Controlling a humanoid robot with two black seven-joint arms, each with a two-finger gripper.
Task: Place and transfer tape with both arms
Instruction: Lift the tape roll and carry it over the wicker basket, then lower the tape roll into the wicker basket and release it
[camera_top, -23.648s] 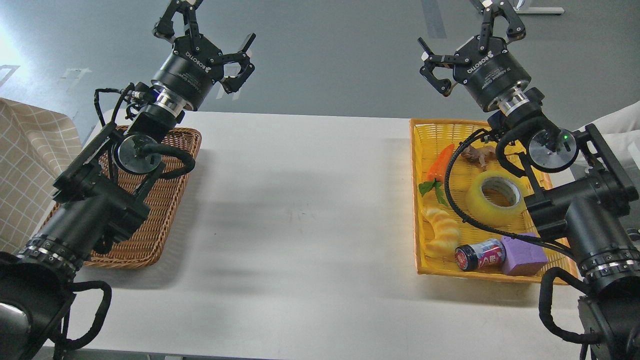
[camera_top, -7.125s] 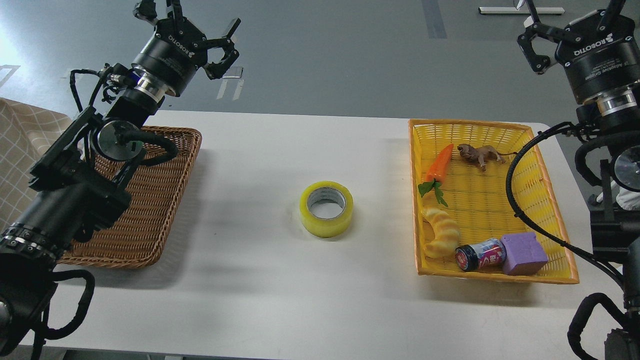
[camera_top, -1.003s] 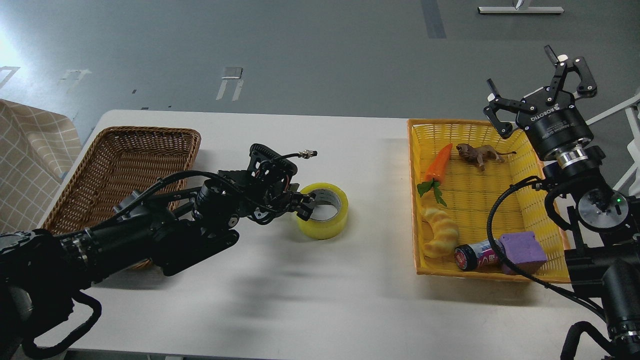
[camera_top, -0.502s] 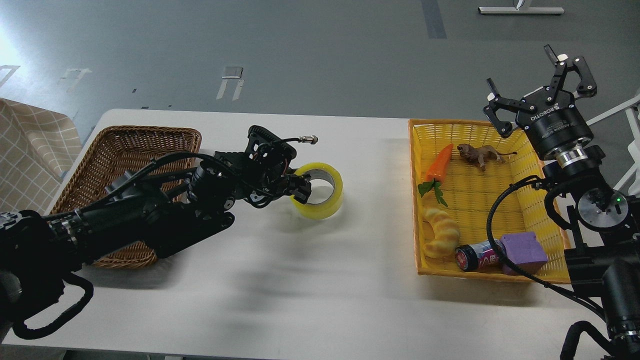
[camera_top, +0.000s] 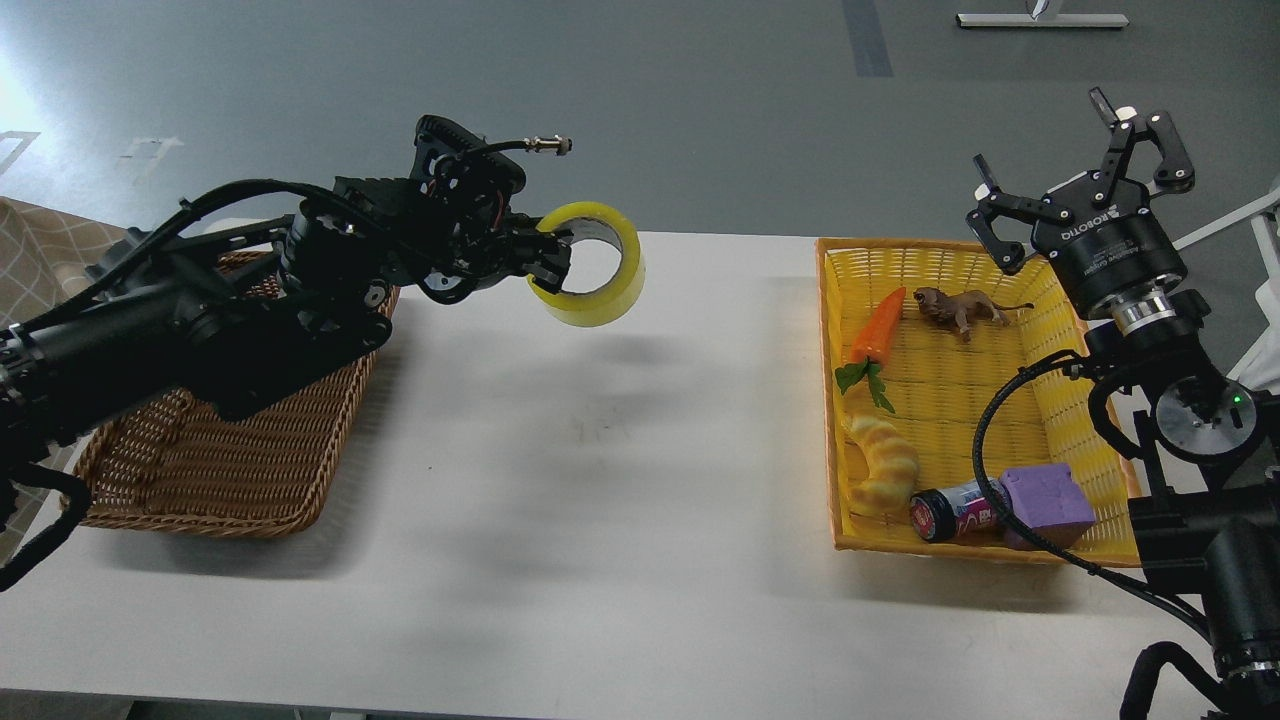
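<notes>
My left claw (camera_top: 552, 262) is clamped on the near wall of the translucent yellow roll of packing tape (camera_top: 590, 265), one finger apparently hooked inside the core, though that side is dark and hard to read. The roll hangs off the claw's right tip, lifted clear above the white table (camera_top: 600, 480). The brown wicker basket (camera_top: 230, 470) sits below and behind that claw. My right claw (camera_top: 1085, 150) hovers with fingers apart above the yellow plastic basket (camera_top: 1000, 400), gripping nothing.
</notes>
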